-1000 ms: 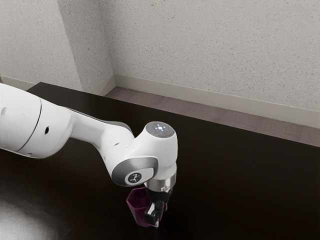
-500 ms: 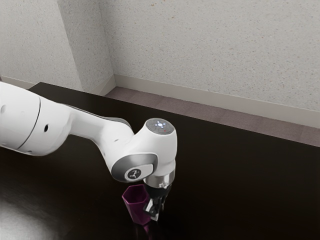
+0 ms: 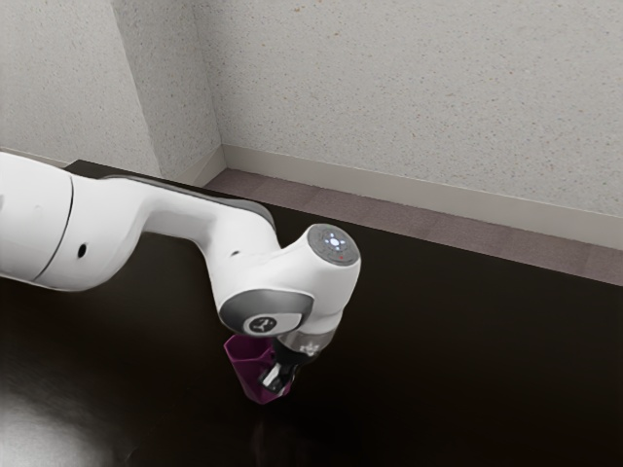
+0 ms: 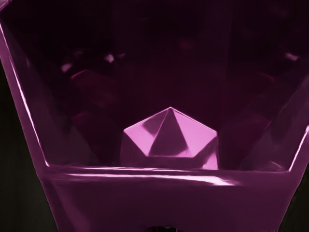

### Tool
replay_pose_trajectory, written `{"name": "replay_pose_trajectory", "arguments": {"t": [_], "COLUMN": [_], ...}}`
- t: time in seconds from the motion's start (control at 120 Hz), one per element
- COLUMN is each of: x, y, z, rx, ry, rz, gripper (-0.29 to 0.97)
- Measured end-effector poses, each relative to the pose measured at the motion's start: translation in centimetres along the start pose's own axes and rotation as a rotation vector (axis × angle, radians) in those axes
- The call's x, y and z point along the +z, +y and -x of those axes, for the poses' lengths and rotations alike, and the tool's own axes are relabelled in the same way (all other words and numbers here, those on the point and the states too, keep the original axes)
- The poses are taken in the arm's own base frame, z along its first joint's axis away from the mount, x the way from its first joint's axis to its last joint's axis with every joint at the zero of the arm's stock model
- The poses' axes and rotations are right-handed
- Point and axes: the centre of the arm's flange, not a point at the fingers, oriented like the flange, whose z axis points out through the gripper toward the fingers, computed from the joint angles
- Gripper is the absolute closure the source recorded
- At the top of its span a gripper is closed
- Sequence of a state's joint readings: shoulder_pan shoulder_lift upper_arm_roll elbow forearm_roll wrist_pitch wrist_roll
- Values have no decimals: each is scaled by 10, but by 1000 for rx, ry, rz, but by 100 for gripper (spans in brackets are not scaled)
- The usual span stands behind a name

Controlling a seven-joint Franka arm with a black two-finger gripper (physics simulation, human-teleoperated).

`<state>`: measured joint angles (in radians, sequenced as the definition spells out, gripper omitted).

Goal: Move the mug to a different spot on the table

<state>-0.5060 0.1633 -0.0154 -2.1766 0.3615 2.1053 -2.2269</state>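
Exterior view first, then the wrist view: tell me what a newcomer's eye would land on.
The big white arm sweeps in from the exterior view's left over a dark glossy table. At its tip the black gripper pinches the wall of a small purple mug, the one spot of colour. In the wrist view, the mug's faceted purple inside glows close under the hand.

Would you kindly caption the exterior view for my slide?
Franka gripper shut on a tilted purple mug, dark table beneath.
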Motion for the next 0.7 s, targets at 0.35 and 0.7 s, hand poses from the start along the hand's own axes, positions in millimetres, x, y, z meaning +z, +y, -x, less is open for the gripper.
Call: {"name": "replay_pose_trajectory", "arguments": {"t": [0.35,0.7], "x": [18,33], "y": [24,48], "z": [-68,-94], "rx": [32,114], "ry": [140,174], "rz": [-52,-62], "gripper": [70,71]}}
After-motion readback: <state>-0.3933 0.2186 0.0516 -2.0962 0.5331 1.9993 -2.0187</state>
